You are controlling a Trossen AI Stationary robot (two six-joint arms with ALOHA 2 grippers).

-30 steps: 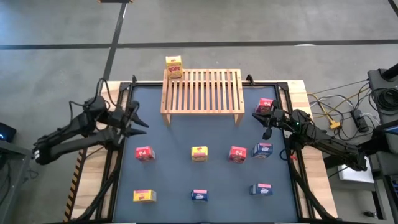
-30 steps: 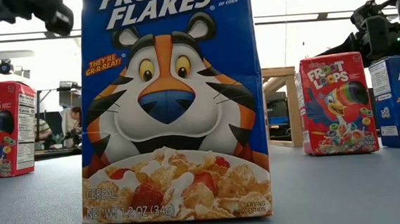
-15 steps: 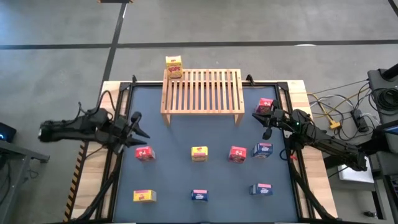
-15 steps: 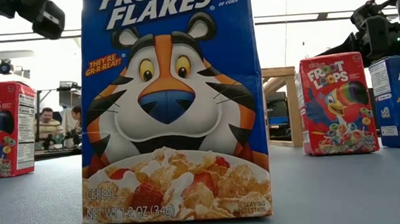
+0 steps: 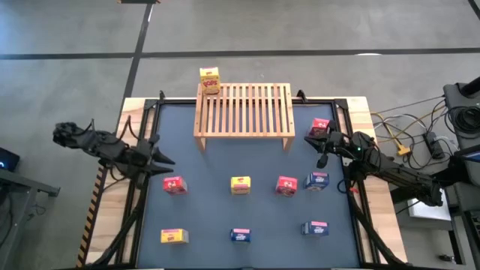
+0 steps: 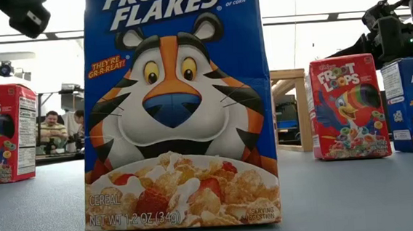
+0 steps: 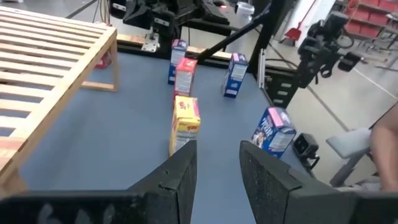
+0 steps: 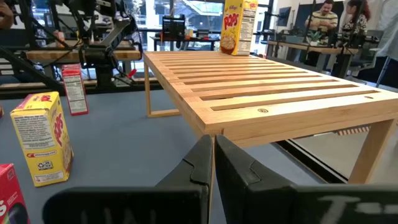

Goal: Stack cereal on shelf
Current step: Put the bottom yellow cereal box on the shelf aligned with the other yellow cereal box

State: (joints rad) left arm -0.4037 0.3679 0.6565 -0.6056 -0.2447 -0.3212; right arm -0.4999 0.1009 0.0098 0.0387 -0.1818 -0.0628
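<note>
The shelf point(image 5: 244, 109) was set at the tabletop's point(image 5: 210, 217) far edge, one yellow box point(image 5: 209, 80) already on its left corner. A red box point(image 5: 174, 184) was found just ahead of the left tool point(image 5: 162, 159), empty with fingers slightly parted. The right tool point(image 5: 321, 145), closed and empty, waited beside another red box point(image 5: 319, 127).
</note>
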